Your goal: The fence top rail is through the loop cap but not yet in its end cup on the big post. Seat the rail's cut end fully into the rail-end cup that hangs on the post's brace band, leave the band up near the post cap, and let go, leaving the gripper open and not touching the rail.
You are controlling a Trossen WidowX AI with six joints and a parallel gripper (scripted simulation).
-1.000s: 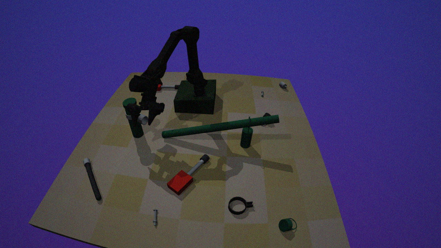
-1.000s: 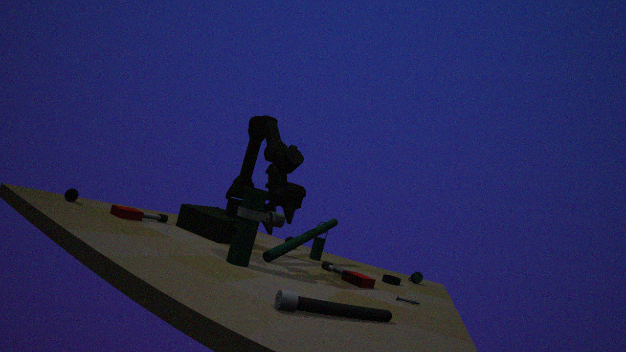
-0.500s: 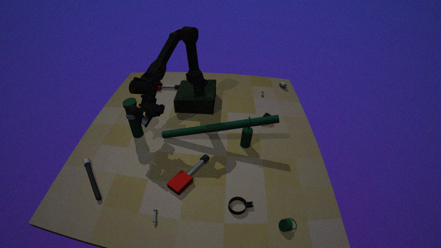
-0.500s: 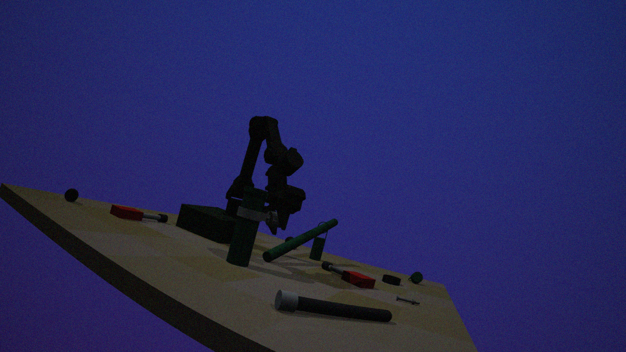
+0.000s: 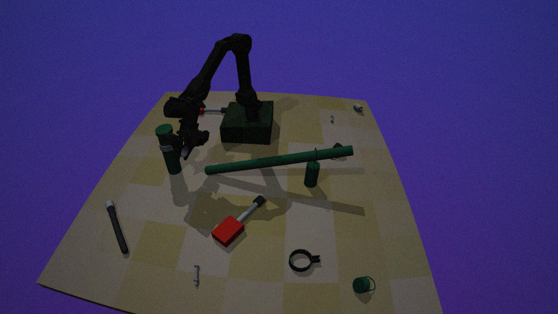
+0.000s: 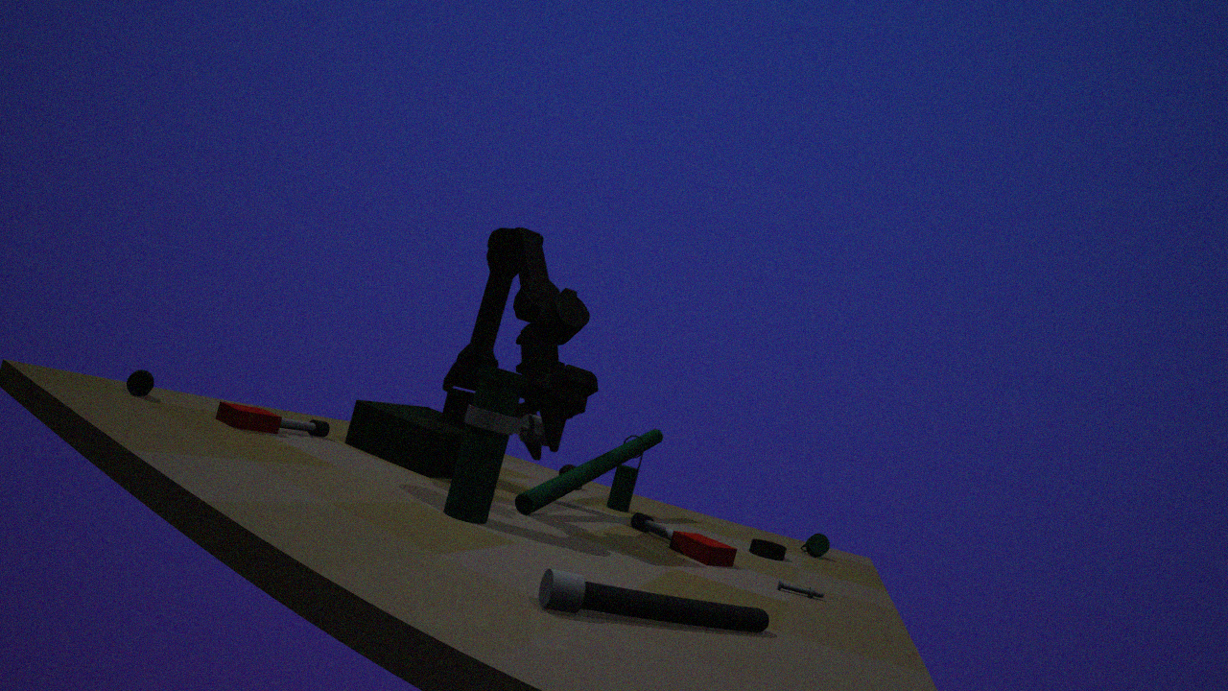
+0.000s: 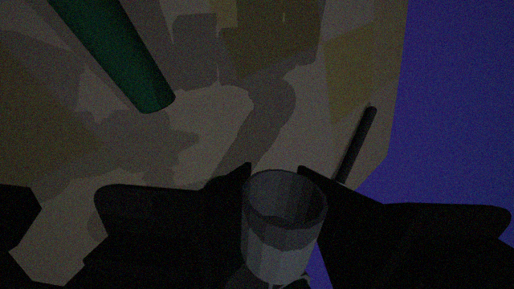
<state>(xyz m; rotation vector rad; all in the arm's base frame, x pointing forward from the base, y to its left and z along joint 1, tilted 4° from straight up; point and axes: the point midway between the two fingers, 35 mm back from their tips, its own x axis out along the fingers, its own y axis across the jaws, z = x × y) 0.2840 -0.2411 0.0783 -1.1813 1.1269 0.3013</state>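
Grey in colour, the rail-end cup (image 5: 185,151) (image 6: 532,427) (image 7: 281,241) was clamped between the fingers of the gripper (image 5: 185,153) (image 6: 544,446) (image 7: 274,169), beside the big post (image 5: 171,160) (image 6: 474,481). The brace band (image 5: 166,148) (image 6: 491,419) encircled that post below the green post cap (image 5: 164,129). The fence top rail (image 5: 253,163) (image 6: 592,469) (image 7: 116,56) lay outside the grip, its cut end apart from the cup and, in the exterior view, lower than it. Its long axis ran from that low end up through the loop cap (image 5: 315,160) on the small post (image 5: 311,177) (image 6: 622,489), and the far end stood higher. The wrist view showed the cup's open mouth, with the rail's end off towards the upper left. The relation that governed the coming move was therefore one of height and tilt: cup and rail had yet to share a line. Turning or lowering the cup towards the cut end appeared to be the step in hand, with some risk of dragging the band down the post. Seating and release remained to be done.
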